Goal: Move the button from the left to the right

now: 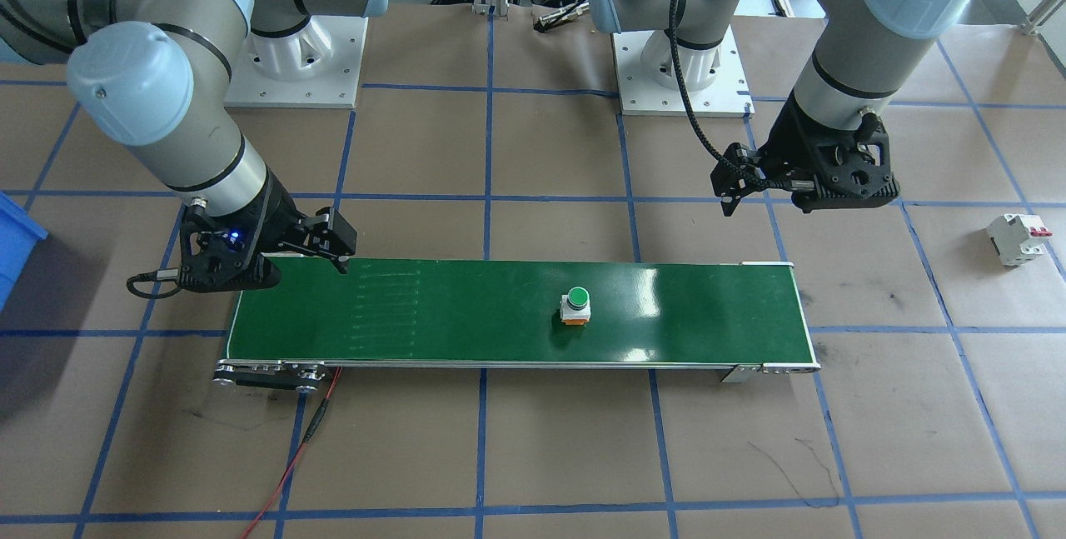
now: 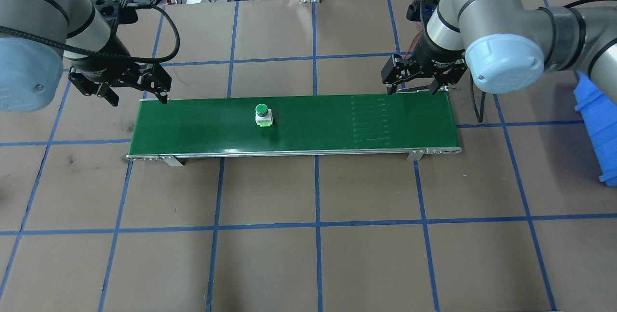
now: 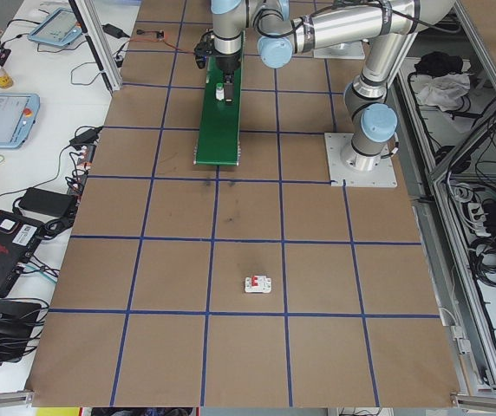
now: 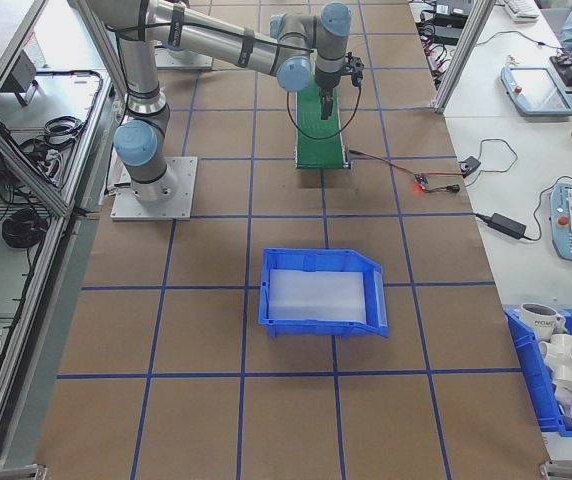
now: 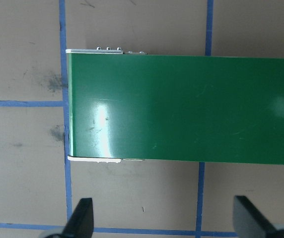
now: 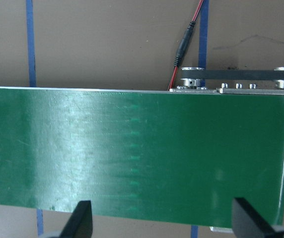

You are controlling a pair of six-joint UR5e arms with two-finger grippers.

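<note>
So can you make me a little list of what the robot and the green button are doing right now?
button: upright on the green belt, nearer the robot's left end
left gripper: open, empty, above the belt's left end
right gripper: open, empty, above the belt's right end
circuit breaker: on the table, off the belt
blue bin: beyond the belt's right end

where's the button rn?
In the overhead view the button stands on the green conveyor belt, left of centre, nearer the left gripper; neither gripper holds it.

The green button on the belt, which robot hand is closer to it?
Left. The button sits on the green belt, toward its left half. The left gripper hovers open by the belt's left end; the right gripper hovers open by the far right end.
</note>
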